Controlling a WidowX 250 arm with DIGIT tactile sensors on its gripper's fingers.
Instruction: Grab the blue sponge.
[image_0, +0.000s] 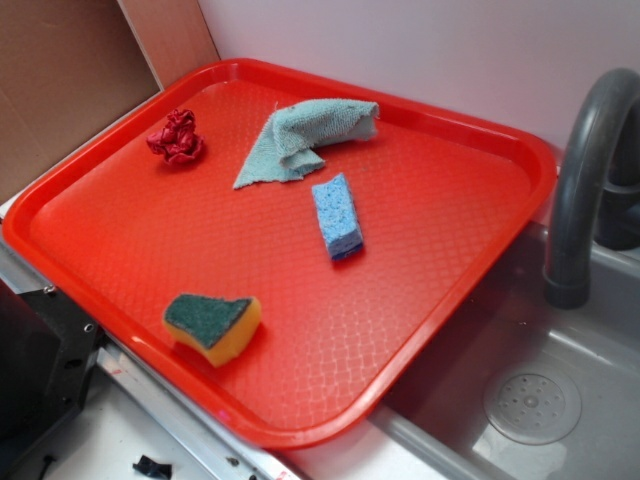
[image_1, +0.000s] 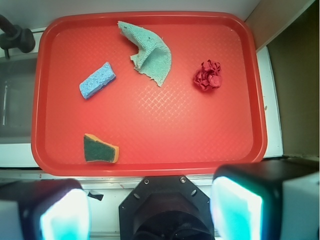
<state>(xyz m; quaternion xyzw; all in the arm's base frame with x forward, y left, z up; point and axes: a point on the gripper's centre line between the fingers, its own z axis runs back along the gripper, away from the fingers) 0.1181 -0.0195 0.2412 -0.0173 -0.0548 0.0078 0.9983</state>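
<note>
The blue sponge (image_0: 337, 215) (image_1: 97, 80) lies flat near the middle of the red tray (image_0: 430, 340) (image_1: 150, 167), a small light-blue speckled block. In the wrist view my gripper (image_1: 150, 210) is high above the tray's near edge, far from the sponge. Its two pads (image_1: 235, 207) stand wide apart with nothing between them. The gripper does not show in the exterior view.
On the tray also lie a yellow sponge with a green top (image_0: 212, 325) (image_1: 100, 149), a teal cloth (image_0: 300, 135) (image_1: 150, 52) and a crumpled red wad (image_0: 177, 137) (image_1: 208, 75). A grey sink (image_0: 540, 400) with a dark faucet (image_0: 580, 190) adjoins the tray.
</note>
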